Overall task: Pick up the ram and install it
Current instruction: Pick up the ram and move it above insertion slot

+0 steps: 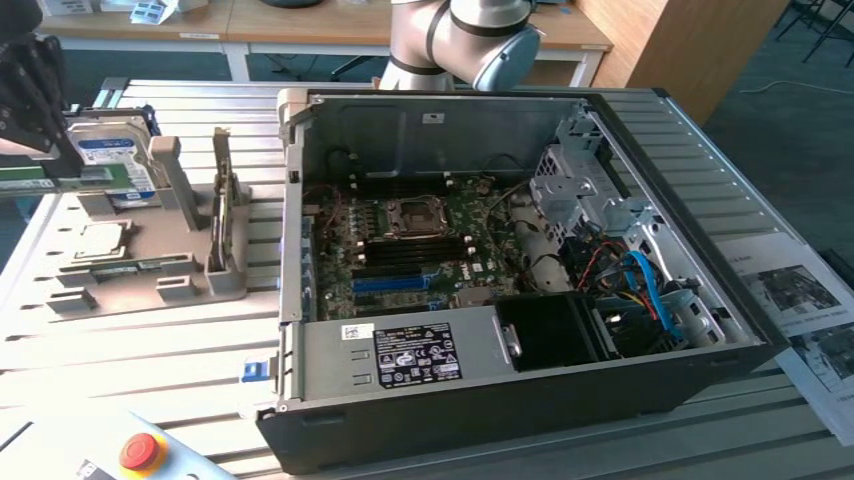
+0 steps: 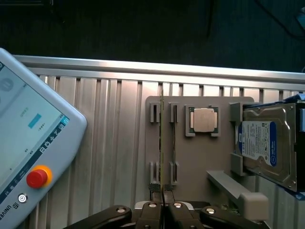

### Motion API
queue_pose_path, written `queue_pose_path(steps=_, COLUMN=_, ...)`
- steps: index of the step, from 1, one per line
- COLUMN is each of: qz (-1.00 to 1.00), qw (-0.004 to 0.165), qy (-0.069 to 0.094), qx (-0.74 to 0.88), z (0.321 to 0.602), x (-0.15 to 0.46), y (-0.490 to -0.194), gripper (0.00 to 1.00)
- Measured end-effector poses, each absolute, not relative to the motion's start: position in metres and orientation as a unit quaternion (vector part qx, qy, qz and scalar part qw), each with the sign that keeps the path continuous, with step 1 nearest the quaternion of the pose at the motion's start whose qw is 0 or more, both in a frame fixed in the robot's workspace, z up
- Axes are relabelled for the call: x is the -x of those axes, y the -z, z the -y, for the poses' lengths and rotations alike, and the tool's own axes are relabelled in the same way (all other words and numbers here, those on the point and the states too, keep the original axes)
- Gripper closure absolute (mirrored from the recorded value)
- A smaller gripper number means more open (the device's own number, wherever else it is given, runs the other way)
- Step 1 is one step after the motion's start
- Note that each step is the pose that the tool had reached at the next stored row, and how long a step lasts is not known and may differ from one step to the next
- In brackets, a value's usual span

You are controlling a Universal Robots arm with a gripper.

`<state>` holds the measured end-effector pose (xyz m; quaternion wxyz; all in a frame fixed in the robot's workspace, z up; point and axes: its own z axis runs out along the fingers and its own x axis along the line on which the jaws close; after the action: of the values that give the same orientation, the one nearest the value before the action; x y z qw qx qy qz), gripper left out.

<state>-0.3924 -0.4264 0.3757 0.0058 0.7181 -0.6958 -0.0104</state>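
The ram (image 2: 162, 138) is seen edge-on as a thin green strip running away from the fingers. My gripper (image 2: 163, 206) is shut on its middle. In the exterior view the black gripper (image 1: 38, 160) hangs at the far left, above the grey parts holder (image 1: 147, 290), with the green ram (image 1: 27, 184) sticking out below it. The holder's narrow slots (image 2: 164, 114) lie beneath the ram in the wrist view. The open computer case (image 1: 534, 390) lies to the exterior view's right, with its motherboard (image 1: 414, 240) exposed.
The holder also carries a hard drive (image 2: 264, 143), a processor chip (image 2: 202, 119) and an upright card (image 1: 222, 190). A teach pendant with a red stop button (image 2: 37, 177) lies on the ribbed table. Cables and a drive cage (image 1: 587, 190) crowd the case's right side.
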Motion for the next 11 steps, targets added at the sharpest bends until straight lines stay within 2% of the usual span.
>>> queue_pose_path(steps=11, qz=0.696, qw=0.006, qy=0.01, qx=-0.718, z=0.426, x=0.392, y=-0.388, gripper=0.88)
